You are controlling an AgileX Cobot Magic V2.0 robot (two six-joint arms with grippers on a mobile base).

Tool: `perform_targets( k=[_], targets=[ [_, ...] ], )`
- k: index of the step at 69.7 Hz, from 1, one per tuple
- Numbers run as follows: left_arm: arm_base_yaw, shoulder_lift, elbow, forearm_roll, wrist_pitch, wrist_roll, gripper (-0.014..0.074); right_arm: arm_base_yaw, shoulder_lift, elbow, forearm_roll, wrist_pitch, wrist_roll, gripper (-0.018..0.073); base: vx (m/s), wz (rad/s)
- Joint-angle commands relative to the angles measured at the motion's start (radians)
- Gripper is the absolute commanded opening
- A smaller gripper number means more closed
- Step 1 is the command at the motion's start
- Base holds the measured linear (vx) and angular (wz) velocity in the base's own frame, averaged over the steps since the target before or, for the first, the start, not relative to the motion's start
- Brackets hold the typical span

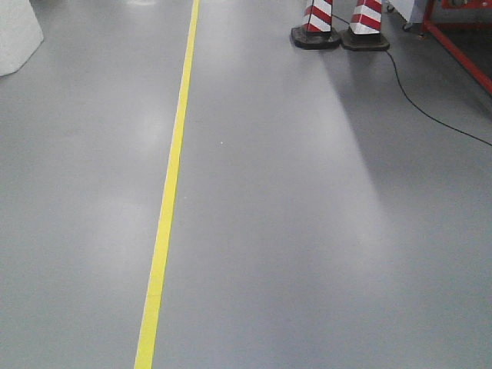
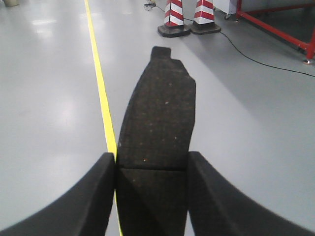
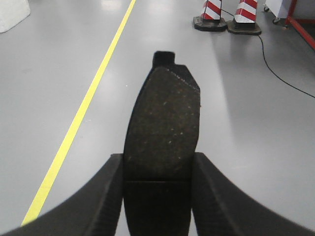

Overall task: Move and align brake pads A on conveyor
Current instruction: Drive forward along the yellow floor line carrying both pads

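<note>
A dark-grey curved brake pad (image 2: 158, 115) with a thin groove across its middle sticks forward out of my left gripper (image 2: 151, 169), which is shut on its two long edges. A second brake pad (image 3: 165, 128) is held the same way in my right gripper (image 3: 157, 169), shut on its sides. Both pads hang in the air above the grey floor. The conveyor is out of view in every frame. Neither gripper shows in the front view.
Grey shop floor with a yellow line (image 1: 171, 177) running ahead. Two red-and-white striped posts on black bases (image 1: 338, 31) stand far ahead on the right. A black cable (image 1: 430, 115) trails past them toward a red frame (image 1: 461, 54). A white object (image 1: 15, 34) sits far left.
</note>
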Motion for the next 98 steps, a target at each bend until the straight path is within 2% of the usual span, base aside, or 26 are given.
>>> perform_targets(
  k=[1, 98],
  targets=[
    [-0.003, 0.010, -0.032, -0.019, -0.096, -0.009, 0.0115, 0.000, 0.007, -0.032, -0.008, -0.095, -0.008, 0.0021, 0.43, 0.05],
    [-0.003, 0.010, -0.032, -0.019, -0.096, -0.009, 0.0115, 0.000, 0.007, -0.032, -0.008, -0.095, -0.008, 0.0022, 0.48, 0.03]
  ],
)
